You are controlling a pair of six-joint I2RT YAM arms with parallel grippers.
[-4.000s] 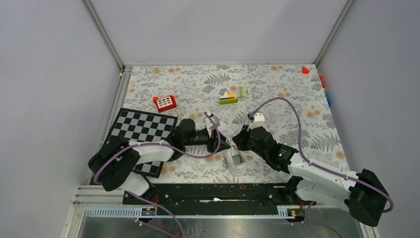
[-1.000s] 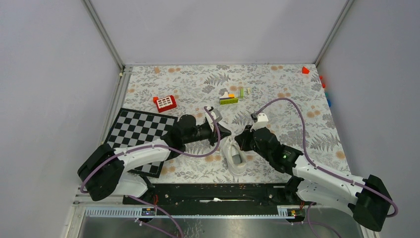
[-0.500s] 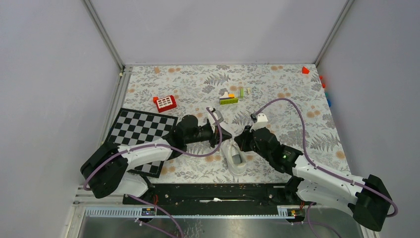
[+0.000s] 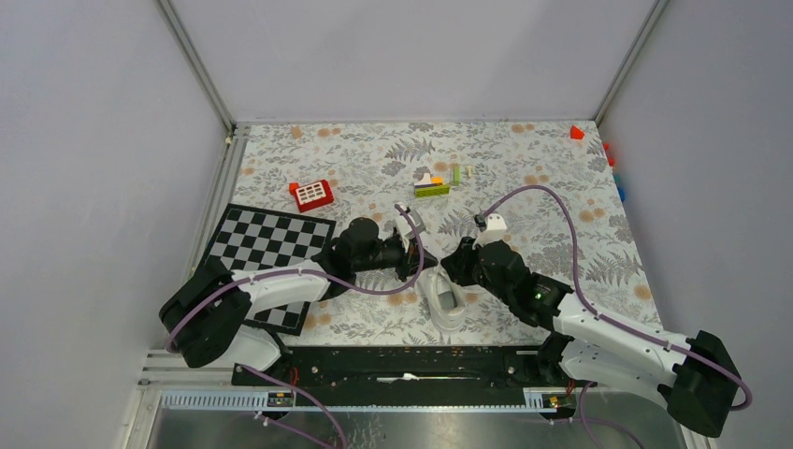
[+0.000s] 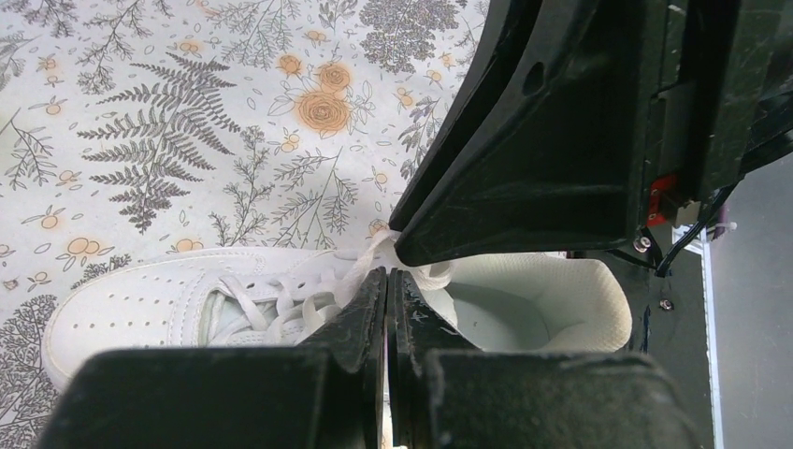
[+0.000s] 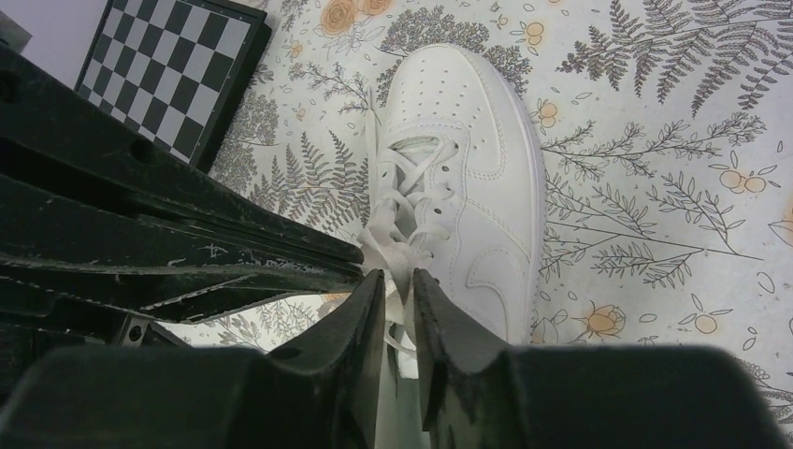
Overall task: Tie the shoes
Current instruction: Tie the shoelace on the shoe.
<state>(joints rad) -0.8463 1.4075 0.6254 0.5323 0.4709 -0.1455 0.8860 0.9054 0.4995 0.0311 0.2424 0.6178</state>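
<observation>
The white shoe (image 4: pixel 450 310) lies on the floral cloth between the two arms, toe towards the far side; its laces (image 6: pixel 417 190) are loose. My left gripper (image 5: pixel 386 273) hangs over the shoe's (image 5: pixel 140 299) tongue with its jaws pressed together, and a white lace (image 5: pixel 363 266) comes out on both sides of the tips. My right gripper (image 6: pixel 399 276) meets it tip to tip from the other side. Its jaws stand a little apart with a bunch of lace in the gap. In the top view both grippers crowd over the shoe's lacing, left gripper (image 4: pixel 418 265) and right gripper (image 4: pixel 446 272).
A checkerboard (image 4: pixel 266 238) lies to the left, under the left arm. A red toy block (image 4: pixel 311 194) and a small stack of coloured bricks (image 4: pixel 432 185) sit farther back. A red piece (image 4: pixel 576 132) rests at the far right corner. Grey walls enclose the cloth.
My left gripper has gone from partly open to shut. My right gripper's jaws have parted from shut to a narrow gap around the lace.
</observation>
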